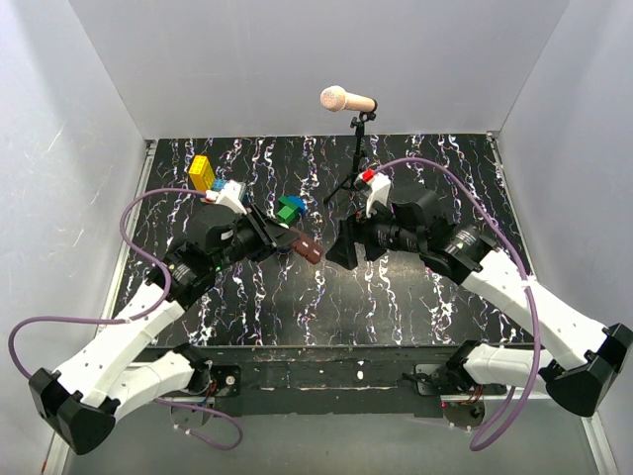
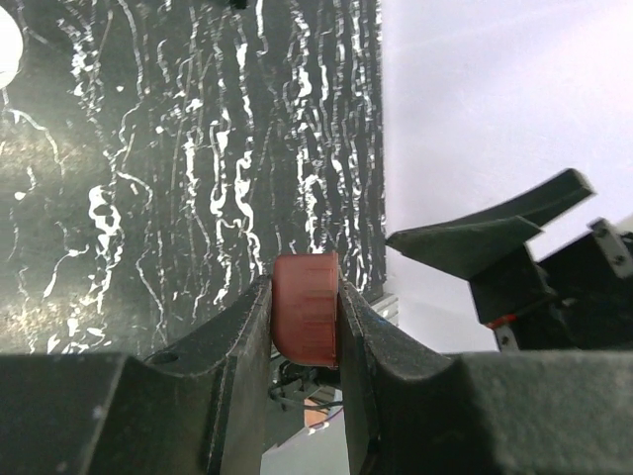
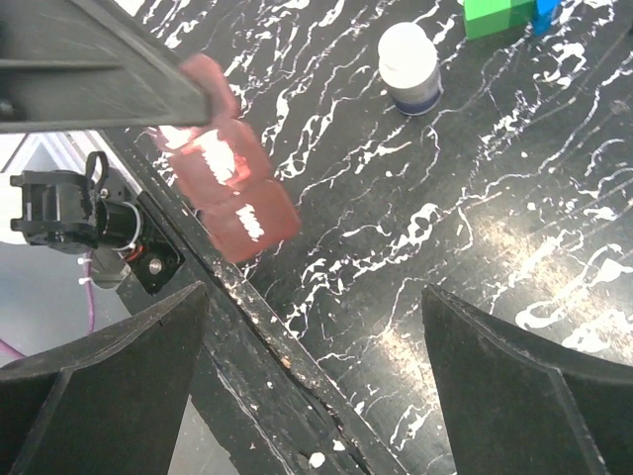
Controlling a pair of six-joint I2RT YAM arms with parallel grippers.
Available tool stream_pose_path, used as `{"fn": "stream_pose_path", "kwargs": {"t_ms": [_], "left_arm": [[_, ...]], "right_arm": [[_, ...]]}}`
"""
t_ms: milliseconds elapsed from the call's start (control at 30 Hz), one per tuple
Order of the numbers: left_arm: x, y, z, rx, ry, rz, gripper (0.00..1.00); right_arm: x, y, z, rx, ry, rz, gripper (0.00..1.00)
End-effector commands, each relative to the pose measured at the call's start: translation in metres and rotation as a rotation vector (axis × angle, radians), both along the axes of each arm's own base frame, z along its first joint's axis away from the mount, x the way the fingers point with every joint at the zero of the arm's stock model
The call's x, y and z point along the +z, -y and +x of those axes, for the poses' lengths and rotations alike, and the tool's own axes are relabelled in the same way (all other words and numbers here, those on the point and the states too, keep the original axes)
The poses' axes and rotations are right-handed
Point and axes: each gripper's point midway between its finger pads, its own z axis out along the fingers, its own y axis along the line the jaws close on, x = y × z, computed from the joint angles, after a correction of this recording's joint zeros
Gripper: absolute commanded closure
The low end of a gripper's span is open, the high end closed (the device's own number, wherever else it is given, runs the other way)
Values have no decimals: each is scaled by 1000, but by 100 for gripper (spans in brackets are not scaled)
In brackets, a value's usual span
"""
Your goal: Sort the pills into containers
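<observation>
A robot lab test cell: plain white walls [image 1: 297, 59] box in a black marbled table [image 1: 396, 297], with a microphone [image 1: 346, 100] on a stand [image 1: 358, 148].

Right gripper [image 3: 315, 297] jaws are spread wide above the black marbled table [image 3: 475, 198]. A reddish-brown pill box [image 3: 232, 193], pale lid segments showing, hangs tilted at upper left, held by the left gripper [image 3: 198, 89]. A white bottle [image 3: 408, 67] stands upright farther back. A green block [image 3: 499, 15] and a blue block [image 3: 547, 10] sit at the top edge.

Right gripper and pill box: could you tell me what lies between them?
Nothing; the top view shows only a narrow bare gap between the right gripper and the pill box the left gripper holds.
</observation>
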Motion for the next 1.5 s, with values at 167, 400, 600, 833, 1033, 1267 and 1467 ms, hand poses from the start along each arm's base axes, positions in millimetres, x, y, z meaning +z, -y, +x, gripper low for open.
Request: {"fn": "stream_pose_path", "kwargs": {"t_ms": [167, 400, 600, 833, 1033, 1267, 1467], "left_arm": [[-11, 6, 7, -3, -80, 38, 100], [-19, 16, 9, -43, -109, 49, 100], [-18, 21, 9, -73, -111, 47, 100], [-17, 23, 8, -85, -104, 36, 100], [-15, 25, 7, -96, -100, 26, 100], [-16, 26, 7, -103, -104, 25, 100], [-21, 26, 7, -107, -111, 37, 100]], "right_arm": [[23, -32, -3, 115, 61, 52, 14], [-2, -44, -6, 144, 44, -36, 14], [-19, -46, -1, 133, 26, -71, 22], [-25, -47, -3, 145, 17, -74, 41], [-32, -47, -3, 151, 8, -87, 41], [-32, -46, -4, 154, 14, -85, 57], [-24, -45, -7, 164, 23, -69, 71]]}}
